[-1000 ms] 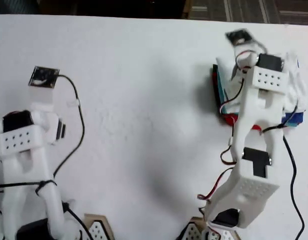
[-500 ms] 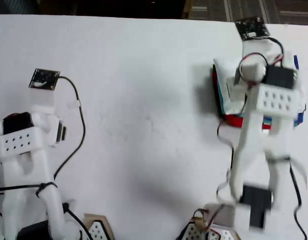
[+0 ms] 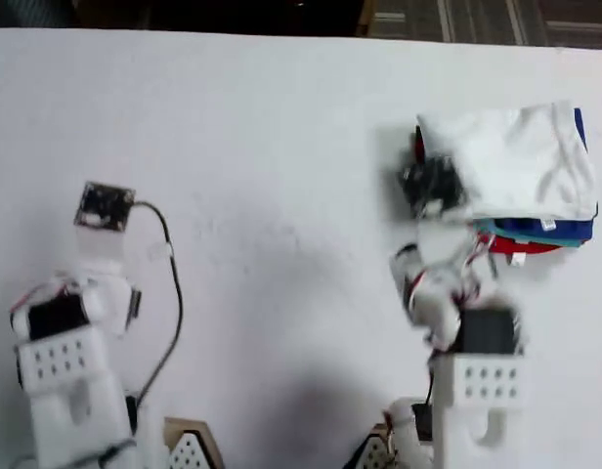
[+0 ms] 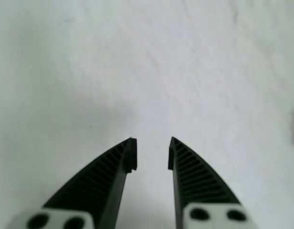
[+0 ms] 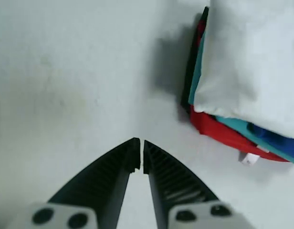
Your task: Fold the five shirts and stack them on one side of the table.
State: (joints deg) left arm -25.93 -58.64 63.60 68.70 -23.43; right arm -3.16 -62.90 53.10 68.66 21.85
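The white tabletop point(image 3: 233, 127) is carrying everything. The right arm point(image 3: 462, 342) is pulling back toward its base. A second ago it was stretching out over the pile and covering much of it, and now it is still on its way back, its end by the pile's near left corner. The left arm point(image 3: 62, 357) is drawing back too, though less far.

The stack of folded shirts point(image 3: 516, 171) is lying mostly uncovered. It sits just beyond the right end effector point(image 5: 141, 155) and off to its right, apart from it. A white shirt point(image 5: 257, 62) is lying on top, with teal, blue and red layers and a dark edge showing beneath it.

The right end effector is hanging over bare tabletop, its jaws clenched to a thin slit and grasping nothing. The left end effector point(image 4: 152, 153) is hovering over plain white surface well away from the stack, its jaws released with a clear gap between the tips and nothing in them.

A small white tag point(image 5: 249, 158) is sticking out from the stack's near edge, on the side facing the right end effector.
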